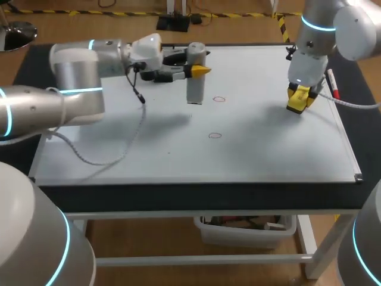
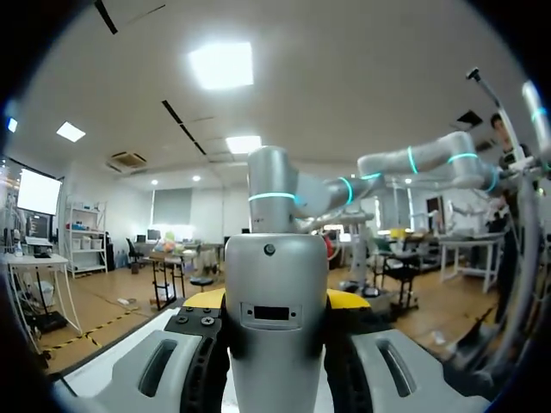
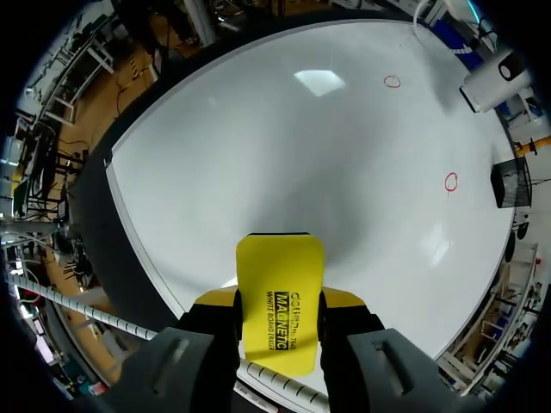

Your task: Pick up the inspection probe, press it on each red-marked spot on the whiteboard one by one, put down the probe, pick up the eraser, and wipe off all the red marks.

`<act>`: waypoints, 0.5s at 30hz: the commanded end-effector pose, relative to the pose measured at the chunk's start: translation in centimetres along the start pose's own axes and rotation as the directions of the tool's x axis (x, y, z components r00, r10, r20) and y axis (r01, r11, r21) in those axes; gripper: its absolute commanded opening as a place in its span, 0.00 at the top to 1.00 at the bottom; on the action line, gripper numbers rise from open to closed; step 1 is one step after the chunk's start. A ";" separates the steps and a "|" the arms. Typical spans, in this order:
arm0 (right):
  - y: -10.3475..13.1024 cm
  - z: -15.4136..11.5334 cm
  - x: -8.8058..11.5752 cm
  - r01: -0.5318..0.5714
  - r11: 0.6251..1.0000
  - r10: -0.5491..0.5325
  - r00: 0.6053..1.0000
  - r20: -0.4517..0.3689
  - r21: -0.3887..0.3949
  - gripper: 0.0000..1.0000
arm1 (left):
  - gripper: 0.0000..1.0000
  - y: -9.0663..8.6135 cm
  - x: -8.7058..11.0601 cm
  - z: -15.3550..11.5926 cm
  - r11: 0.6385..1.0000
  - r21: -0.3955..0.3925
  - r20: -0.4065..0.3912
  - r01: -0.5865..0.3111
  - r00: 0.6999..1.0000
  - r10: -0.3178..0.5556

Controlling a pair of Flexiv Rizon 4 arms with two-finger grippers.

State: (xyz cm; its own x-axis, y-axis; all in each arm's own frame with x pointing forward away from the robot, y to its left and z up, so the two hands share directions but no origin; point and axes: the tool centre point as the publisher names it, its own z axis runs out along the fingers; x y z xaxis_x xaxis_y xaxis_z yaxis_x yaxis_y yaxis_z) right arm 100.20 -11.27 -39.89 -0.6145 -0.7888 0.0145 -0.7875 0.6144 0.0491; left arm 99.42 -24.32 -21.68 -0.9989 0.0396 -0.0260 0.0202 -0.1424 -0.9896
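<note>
Inspection probe (image 1: 196,77), a plain grey cylinder, is standing upright, its long axis vertical and its lower end pointing down at the whiteboard (image 1: 268,149), just left of the farther red ring (image 1: 219,99). The left gripper (image 1: 200,70) is clamping it from both sides. The right gripper (image 3: 280,303) is gripping the yellow eraser (image 3: 280,267) over the board's right part.

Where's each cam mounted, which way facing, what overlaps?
Head: fixed above and behind, looking down on the whiteboard; both arms, left gripper, right gripper show.
Left wrist: on left arm, facing level across the room; own gripper clamps the probe.
Right wrist: on right arm, facing down at the whiteboard; own gripper clamps the eraser.
Shared: head and right wrist both show the red marks.
</note>
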 end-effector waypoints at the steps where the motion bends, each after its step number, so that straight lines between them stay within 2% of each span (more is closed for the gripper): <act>1: -0.1 -0.1 0.0 0.002 1.000 -0.002 1.000 -0.003 0.001 1.00 | 1.00 1.4 -1.9 2.8 1.000 0.023 -0.082 0.006 0.997 -0.004; 9: -0.1 -0.1 0.0 0.002 1.000 -0.002 1.000 -0.003 0.001 1.00 | 1.00 3.1 -3.1 5.5 1.000 0.014 -0.141 0.027 0.990 -0.025; 15: -0.1 -0.1 0.0 0.002 1.000 -0.002 1.000 -0.003 0.001 1.00 | 1.00 3.8 -4.1 6.0 0.999 0.031 -0.144 0.024 0.989 -0.020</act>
State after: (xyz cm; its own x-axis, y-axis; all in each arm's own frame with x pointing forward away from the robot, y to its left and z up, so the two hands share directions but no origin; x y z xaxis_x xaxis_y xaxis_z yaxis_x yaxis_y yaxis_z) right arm 100.20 -11.27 -39.89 -0.6145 -0.7888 0.0145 -0.7875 0.6144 0.0490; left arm 102.38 -30.41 -23.78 -0.9961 0.0882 -0.0087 -0.0050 -0.1538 -0.9881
